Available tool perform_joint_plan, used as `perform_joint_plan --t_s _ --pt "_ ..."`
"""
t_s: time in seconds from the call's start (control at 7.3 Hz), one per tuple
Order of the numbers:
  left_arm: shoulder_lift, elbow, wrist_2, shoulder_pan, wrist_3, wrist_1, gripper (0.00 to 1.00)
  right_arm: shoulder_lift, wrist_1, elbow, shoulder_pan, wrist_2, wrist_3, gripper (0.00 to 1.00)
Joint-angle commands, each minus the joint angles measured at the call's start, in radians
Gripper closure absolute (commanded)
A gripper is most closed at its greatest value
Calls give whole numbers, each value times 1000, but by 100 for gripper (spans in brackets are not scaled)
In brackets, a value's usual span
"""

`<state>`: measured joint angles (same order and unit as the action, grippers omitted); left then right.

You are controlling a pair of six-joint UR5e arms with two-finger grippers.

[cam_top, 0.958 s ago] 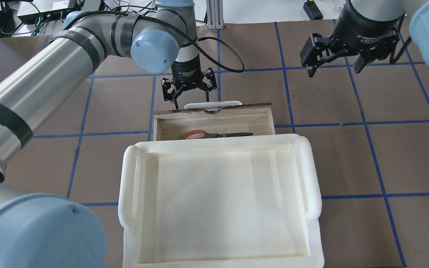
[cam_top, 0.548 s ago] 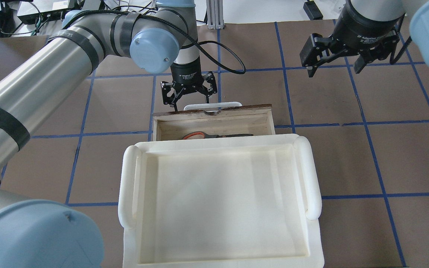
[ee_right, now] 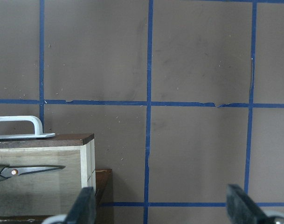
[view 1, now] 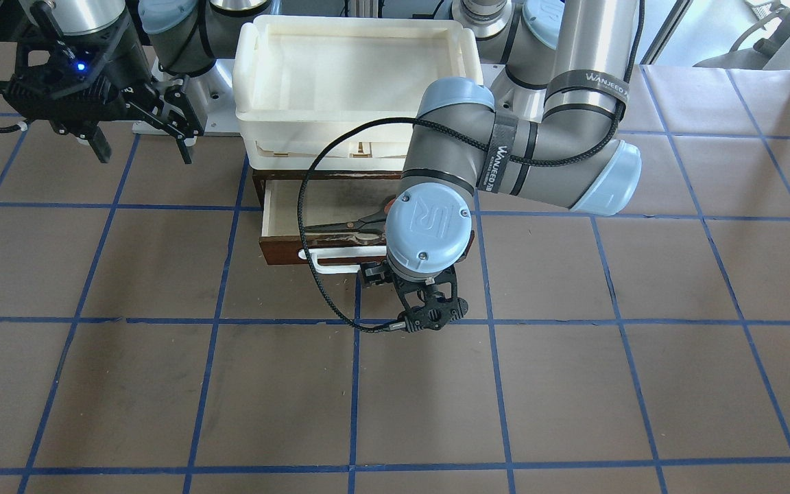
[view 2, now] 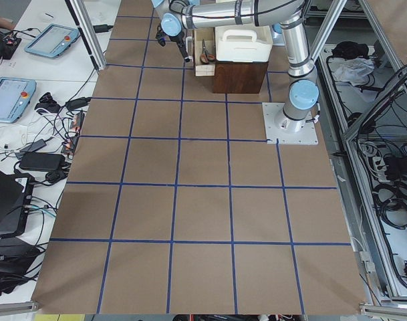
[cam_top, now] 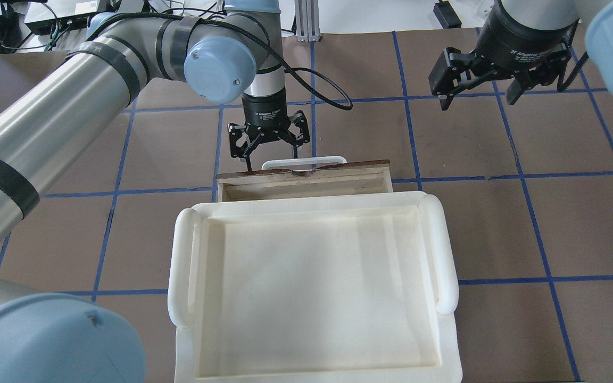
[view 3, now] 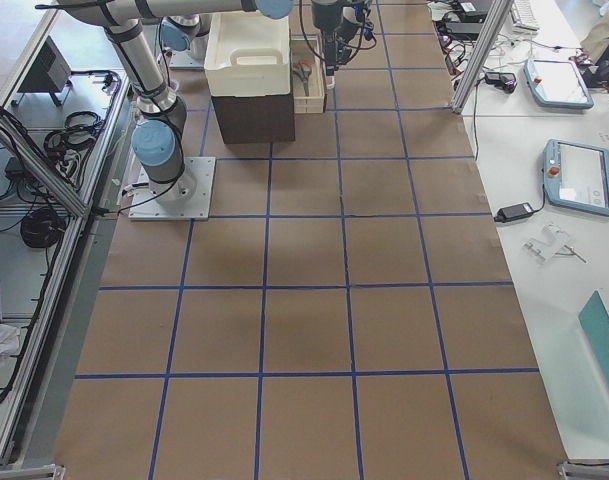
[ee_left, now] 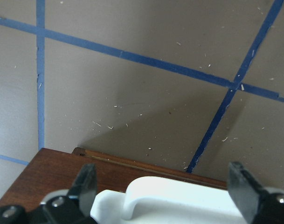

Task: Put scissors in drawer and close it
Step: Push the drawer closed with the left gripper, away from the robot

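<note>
The dark brown drawer (cam_top: 338,169) with a white bar handle (cam_top: 304,160) sticks partly out from under the cream-white tray. The scissors (view 1: 350,222) lie inside on its pale floor. Their blades also show in the right wrist view (ee_right: 32,171), and the tray hides them in the overhead view. My left gripper (cam_top: 270,155) is open, pointing down at the drawer front, with its fingers either side of the handle's left part (ee_left: 179,200). My right gripper (cam_top: 479,94) is open and empty, raised over the table to the right and away from the drawer.
The cream-white plastic tray (cam_top: 179,266) sits on a dark cabinet above the drawer. The brown table top has a grid of blue tape. The left arm's black cable (view 1: 306,226) loops in front of the drawer.
The drawer has slid further in under the tray. The left gripper has moved with its front towards the robot. The scissors no longer show from overhead. The right arm has not moved.
</note>
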<state>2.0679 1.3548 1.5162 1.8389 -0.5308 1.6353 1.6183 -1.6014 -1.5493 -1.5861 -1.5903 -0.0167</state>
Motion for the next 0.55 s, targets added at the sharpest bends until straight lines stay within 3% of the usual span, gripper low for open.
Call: perform_joint_plan --t_s 0.0,0.41 --pt "-2 12 1 19 0 21 0 0 0 0 0 -3 0 0" --pt "-9 38 7 23 0 38 0 0 0 0 0 -10 -2 0"
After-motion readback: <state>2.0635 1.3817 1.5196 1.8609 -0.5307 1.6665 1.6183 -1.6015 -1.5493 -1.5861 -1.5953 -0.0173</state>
